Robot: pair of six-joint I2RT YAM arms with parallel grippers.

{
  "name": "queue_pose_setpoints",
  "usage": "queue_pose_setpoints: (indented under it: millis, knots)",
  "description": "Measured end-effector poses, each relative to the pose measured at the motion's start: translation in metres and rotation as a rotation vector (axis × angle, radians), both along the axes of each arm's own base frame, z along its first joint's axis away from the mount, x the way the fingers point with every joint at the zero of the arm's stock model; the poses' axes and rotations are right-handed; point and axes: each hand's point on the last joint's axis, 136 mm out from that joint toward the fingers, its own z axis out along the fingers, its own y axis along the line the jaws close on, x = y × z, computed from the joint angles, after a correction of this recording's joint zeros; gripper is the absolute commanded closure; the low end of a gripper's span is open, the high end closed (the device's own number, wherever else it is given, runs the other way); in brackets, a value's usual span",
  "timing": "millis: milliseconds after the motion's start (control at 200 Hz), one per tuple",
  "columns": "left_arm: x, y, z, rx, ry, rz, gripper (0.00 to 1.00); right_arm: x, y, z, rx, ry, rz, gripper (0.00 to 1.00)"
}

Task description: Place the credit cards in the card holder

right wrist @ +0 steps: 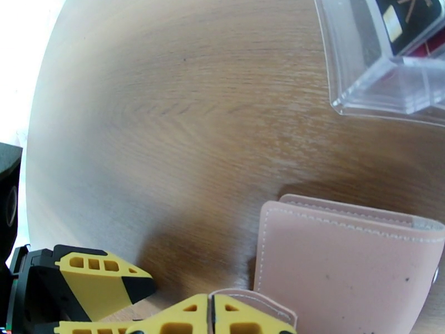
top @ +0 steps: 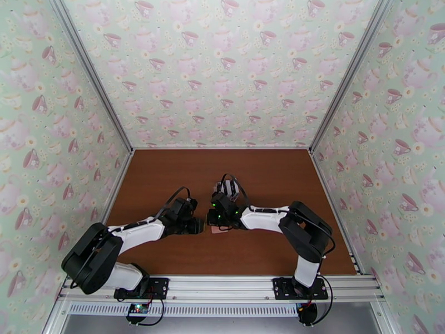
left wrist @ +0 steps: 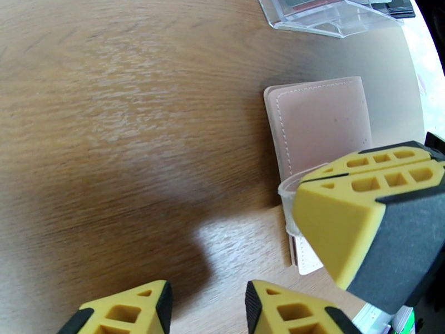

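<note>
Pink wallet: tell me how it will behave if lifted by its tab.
The pink wallet looks like soft stitched leather, so it would probably sag or swing open rather than stay stiff. Its tab curls at the right gripper, so it likely bends easily. Thin and flat, it seems light and unlikely to roll.

Brown wood table [top: 167, 173]; teacup wallpaper walls [top: 222, 68]; aluminium frame rails [top: 222, 285].

No readable text (black card [right wrist: 410, 20] lettering blurred).
</note>
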Motion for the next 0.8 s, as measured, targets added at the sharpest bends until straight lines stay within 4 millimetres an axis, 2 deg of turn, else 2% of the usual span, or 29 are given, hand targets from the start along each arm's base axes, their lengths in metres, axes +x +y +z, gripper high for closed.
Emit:
queue_pose_setpoints:
  millis: [150,316,541,801]
  knots:
    - [0.0,0.0,0.0,-0.001,-0.001,0.0,0.53,0.002,0.003,-0.004,-0.002,0.006,-0.001,0.91]
    - [0.0,0.001,0.003,-0.003,-0.004,0.004,0.47,0.003,0.005,-0.006,0.001,0.01,-0.004,0.82]
    - [0.0,0.004,0.004,-0.001,-0.003,0.011,0.46,0.004,0.006,-0.003,0.008,0.01,-0.005,0.74]
    - [-0.002,0.007,0.003,0.008,0.006,0.015,0.42,0.011,0.008,0.004,0.023,0.004,-0.013,0.45]
